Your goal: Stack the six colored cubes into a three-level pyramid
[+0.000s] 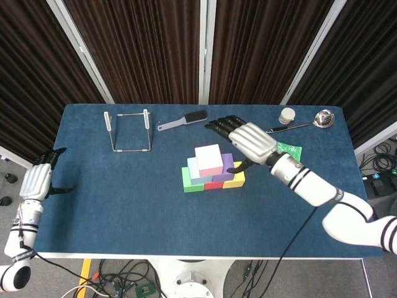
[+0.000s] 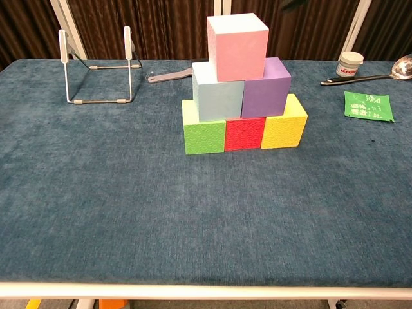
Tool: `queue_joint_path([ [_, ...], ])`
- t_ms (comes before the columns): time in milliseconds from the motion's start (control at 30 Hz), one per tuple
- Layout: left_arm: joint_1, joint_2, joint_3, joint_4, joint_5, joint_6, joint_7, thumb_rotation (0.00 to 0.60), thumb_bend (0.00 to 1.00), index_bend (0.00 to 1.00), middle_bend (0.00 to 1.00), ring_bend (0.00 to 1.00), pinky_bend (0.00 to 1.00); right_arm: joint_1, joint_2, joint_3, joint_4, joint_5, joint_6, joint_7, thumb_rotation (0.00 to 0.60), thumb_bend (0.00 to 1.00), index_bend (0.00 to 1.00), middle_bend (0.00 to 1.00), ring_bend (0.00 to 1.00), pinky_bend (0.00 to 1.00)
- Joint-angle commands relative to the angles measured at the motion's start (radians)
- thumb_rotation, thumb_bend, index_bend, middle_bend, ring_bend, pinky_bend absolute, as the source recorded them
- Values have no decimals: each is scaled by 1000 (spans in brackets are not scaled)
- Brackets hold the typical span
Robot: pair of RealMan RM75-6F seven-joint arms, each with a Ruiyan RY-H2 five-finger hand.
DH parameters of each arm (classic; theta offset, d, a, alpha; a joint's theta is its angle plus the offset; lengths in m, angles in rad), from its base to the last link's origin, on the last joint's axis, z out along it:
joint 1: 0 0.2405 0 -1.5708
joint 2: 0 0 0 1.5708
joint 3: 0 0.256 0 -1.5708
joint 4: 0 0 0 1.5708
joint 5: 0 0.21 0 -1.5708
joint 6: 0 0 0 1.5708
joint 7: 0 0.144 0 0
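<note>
The pyramid is seen complete on the tabletop [image 2: 96,212] — the pink cube [image 2: 237,40] is set on top. The right robot hand [image 1: 247,140] is held at its 3 o'clock, fingers spread, nothing held. The left robot hand [image 1: 37,181] is kept at the edge — its fingers are open.

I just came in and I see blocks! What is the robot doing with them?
It is building a pyramid from six coloured cubes, and all three levels are up. The green cube, red cube and yellow cube form the bottom row, the light blue cube and purple cube sit above, and the pink cube tops it. The right hand hovers open beside the stack, touching nothing. The left hand rests off the table's edge.
</note>
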Motion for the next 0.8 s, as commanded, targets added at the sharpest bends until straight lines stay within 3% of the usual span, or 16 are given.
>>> queue_joint_path([
  [33, 13, 18, -2, -19, 19, 31, -27, 600, 115, 113, 136, 49, 146, -148, 103, -44, -110, 62, 147, -137, 600, 0, 0, 22, 0, 0],
  [233, 52, 58, 19, -66, 61, 109, 10, 600, 112, 113, 131, 37, 134, -431, 83, -143, -196, 184, 482, -335, 600, 0, 0, 0, 0, 0],
  [400, 89, 82, 67, -109, 102, 159, 104, 600, 102, 113, 72, 0, 72, -633, -61, -199, -90, 179, 727, -337, 600, 0, 0, 0, 0, 0],
  [600, 133, 117, 101, -170, 148, 211, 68, 600, 60, 112, 56, 0, 49, -766, -167, -244, 29, 132, 849, -337, 600, 0, 0, 0, 0, 0],
  [800, 176, 100, 127, -163, 196, 295, 119, 600, 63, 104, 65, 0, 49, -862, -260, -258, 123, 57, 958, -326, 600, 0, 0, 0, 0, 0],
])
